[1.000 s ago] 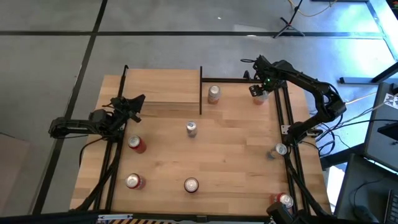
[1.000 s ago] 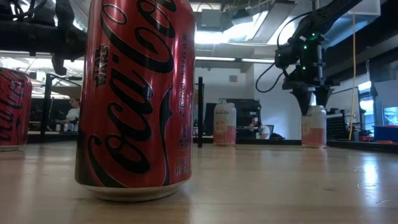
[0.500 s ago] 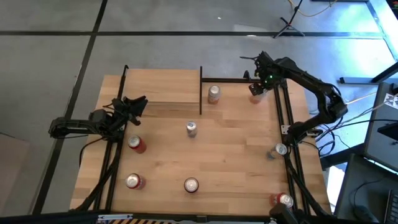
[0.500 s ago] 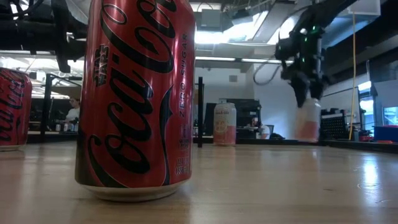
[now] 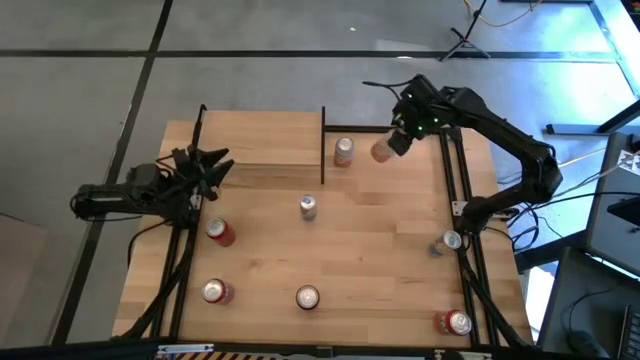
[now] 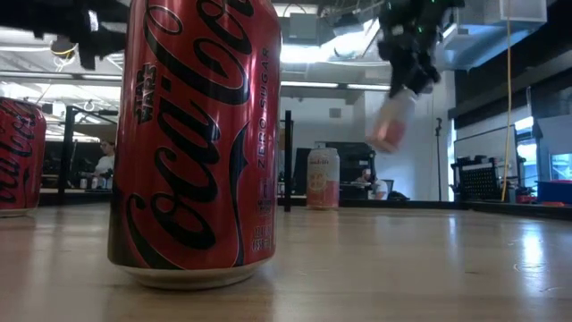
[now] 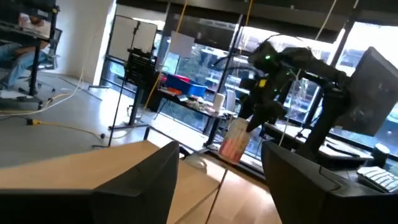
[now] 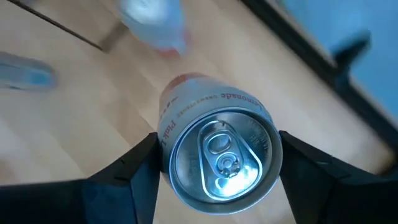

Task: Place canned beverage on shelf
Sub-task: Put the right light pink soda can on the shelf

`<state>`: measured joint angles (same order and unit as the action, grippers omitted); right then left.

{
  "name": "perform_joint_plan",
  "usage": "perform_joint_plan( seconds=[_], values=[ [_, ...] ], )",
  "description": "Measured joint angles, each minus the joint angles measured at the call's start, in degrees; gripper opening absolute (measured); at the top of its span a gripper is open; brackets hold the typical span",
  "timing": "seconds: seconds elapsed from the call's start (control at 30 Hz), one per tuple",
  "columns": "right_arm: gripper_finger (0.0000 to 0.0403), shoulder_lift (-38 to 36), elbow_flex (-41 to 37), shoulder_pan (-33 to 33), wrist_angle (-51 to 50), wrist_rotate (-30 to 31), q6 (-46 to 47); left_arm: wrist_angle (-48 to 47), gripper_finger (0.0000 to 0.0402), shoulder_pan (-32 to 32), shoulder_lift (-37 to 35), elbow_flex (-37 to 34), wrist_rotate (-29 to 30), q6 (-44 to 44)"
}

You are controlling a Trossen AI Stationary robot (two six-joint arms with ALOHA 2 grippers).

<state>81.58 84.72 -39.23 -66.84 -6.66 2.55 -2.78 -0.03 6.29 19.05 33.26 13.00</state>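
My right gripper [image 5: 400, 134] is shut on a white and pink can [image 5: 383, 150] and holds it in the air above the table's far side, right of the shelf. The can also shows in the low view [image 6: 391, 122] and in the left wrist view [image 7: 235, 139]. The shelf [image 5: 262, 138] is a raised light-wood board with thin black posts at the far left. A second pink can [image 5: 344, 151] stands upright on the table just right of the shelf. My left gripper [image 5: 205, 164] is open and empty by the shelf's near left corner. My right gripper pinches the can's top end between its two fingers, which lie on opposite sides of the wall just below the rim [image 8: 165, 134]. The fingers [image 8: 134, 180] come from above. The can hangs tilted below them, clear of the table, its bottom toward the shelf.
A silver can [image 5: 308, 207] stands at mid-table. Red cans [image 5: 218, 231] [image 5: 215, 292] [image 5: 307, 297] stand toward the near side; one fills the low view [image 6: 197, 134]. Another red can [image 5: 456, 322] and a grey can [image 5: 447, 242] are at the right edge.
My right gripper has lifted the white and pink can off the table's far right corner and carried it up and toward the left, toward the shelf. The can stood upright and now hangs tilted. My left gripper has risen a little.
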Motion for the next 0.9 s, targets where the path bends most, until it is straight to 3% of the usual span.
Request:
perform_joint_plan(
  seconds=[0.33, 0.57, 0.73, 0.9],
  values=[
    [0.0248, 2.03, 12.71, 10.85, 3.60, 0.02, 1.26, -2.54, 0.0211, 0.02, 17.00, 11.78, -2.97, -0.01],
    [0.0249, 6.60, 19.77, 16.79, 5.21, -0.44, -0.08, -7.29, 0.0211, 2.11, 29.80, 24.41, -3.59, -0.05],
    [0.0250, 9.20, 21.57, 19.59, 10.94, -0.65, -1.36, -12.00, 0.0211, 6.41, 38.96, 31.48, -9.92, -0.02],
    [0.0250, 11.23, 21.67, 20.65, 14.92, -3.16, -1.59, -15.72, 0.0211, 13.00, 46.43, 37.40, -22.72, 0.40]
  ],
)
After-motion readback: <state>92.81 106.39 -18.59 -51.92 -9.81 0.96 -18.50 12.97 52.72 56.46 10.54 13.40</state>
